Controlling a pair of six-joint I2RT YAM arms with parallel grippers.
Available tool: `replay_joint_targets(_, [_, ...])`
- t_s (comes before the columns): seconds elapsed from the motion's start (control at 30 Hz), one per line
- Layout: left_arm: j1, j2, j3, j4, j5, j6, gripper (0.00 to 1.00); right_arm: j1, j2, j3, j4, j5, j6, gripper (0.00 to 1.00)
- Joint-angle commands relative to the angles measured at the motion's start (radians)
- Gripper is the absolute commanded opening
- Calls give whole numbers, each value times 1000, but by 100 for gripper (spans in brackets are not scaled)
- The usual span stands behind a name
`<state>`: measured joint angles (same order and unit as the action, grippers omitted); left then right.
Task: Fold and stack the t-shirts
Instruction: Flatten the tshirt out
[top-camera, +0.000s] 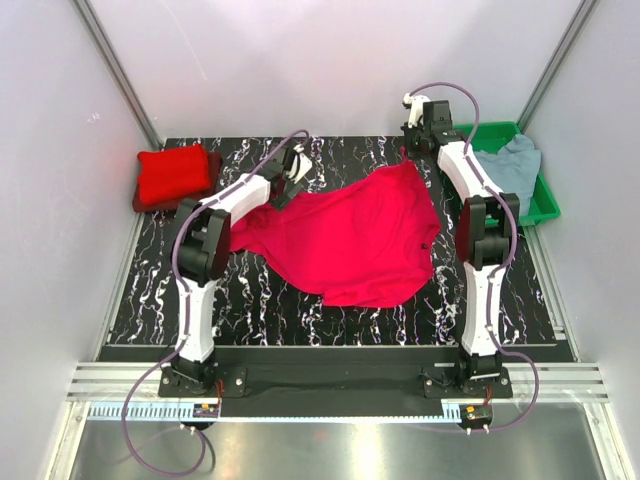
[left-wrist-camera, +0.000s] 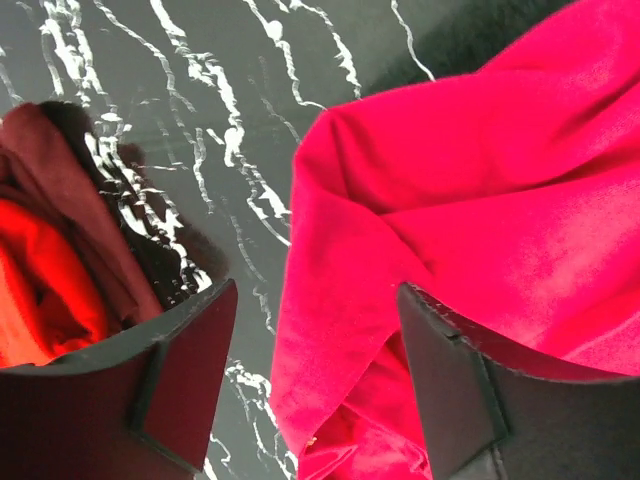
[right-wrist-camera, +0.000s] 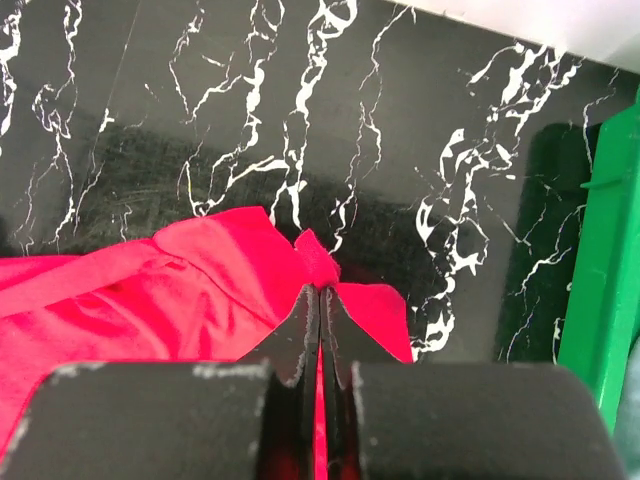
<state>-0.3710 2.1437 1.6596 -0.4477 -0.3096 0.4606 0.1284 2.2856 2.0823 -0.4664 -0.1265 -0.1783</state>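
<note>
The black marbled table (top-camera: 300, 310) fills the middle of the top view. The spread red t-shirt (top-camera: 350, 235) lies crumpled at its centre. A folded red t-shirt (top-camera: 175, 172) sits at the upper left, and a grey-blue t-shirt (top-camera: 512, 165) lies in the green tray (top-camera: 545, 205) at the upper right. My left gripper (left-wrist-camera: 315, 330) gapes wide over the spread shirt's left edge. My right gripper (right-wrist-camera: 321, 300) pinches its upper right corner.

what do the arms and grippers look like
The left arm and right arm are white tubes with black joints, a purple cable trailing from each base. The left gripper and right gripper have flat black fingers with scuffed pale edges.
</note>
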Motion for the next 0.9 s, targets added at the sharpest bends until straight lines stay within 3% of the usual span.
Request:
replay_joint_targets(0.0, [12,-106,75,43,-4,-54,74,14,-73,75,18,-41,11,0])
replay_joint_targets(0.07, [15,-162,65,-58,50,-95,78,14,-92,27,26,-44,16,0])
replay_joint_targets(0.33, [24,-323,-122,-213,161,-237,85,16,-176,-76,38,-51,10,0])
replay_joint_targets(0.6, [50,-312,-185,-302,329,-309,76,17,-210,-93,37,-59,11,0])
replay_joint_targets(0.87, [55,-206,-129,-282,375,-341,71,17,-229,-107,32,-59,5,0])
